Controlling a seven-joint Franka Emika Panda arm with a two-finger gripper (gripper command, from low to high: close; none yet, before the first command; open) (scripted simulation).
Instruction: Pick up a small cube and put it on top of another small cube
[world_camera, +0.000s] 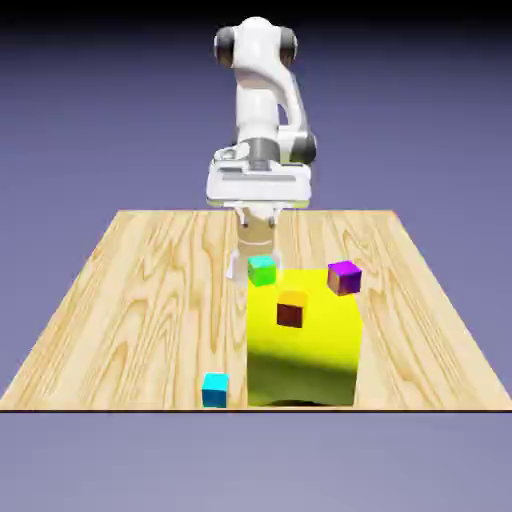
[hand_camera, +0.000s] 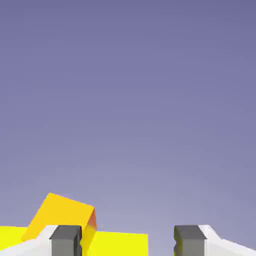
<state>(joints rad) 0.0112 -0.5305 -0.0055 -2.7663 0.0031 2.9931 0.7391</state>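
Hovering above the far middle of the wooden table (world_camera: 130, 290), my jaws (world_camera: 258, 217) stand apart with nothing between them; in the hand view the two grey fingertips (hand_camera: 65, 240) show well separated at the bottom edge, only backdrop and some of the yellow block in the gap.

On the table, the big yellow block (world_camera: 305, 350) fills the centre-right of the exterior view. An orange-brown cube (world_camera: 291, 309) rests on its top face. A green cube (world_camera: 262, 270) sits at the block's 11 o'clock corner, just below my jaws in that view; whether it touches the block I cannot tell. The purple-magenta cube (world_camera: 344, 277) appears at the block's 1 o'clock corner, at its upper far edge.

The cyan cube (world_camera: 215, 389) lies alone on the table at the block's 7 o'clock, near the table's front edge and just beside the block's lower left side, well apart from the purple-magenta cube.

From the hand view, the yellow block's top (hand_camera: 120, 244) and the orange-brown cube (hand_camera: 62, 212) peek up at 7 o'clock, behind one fingertip.
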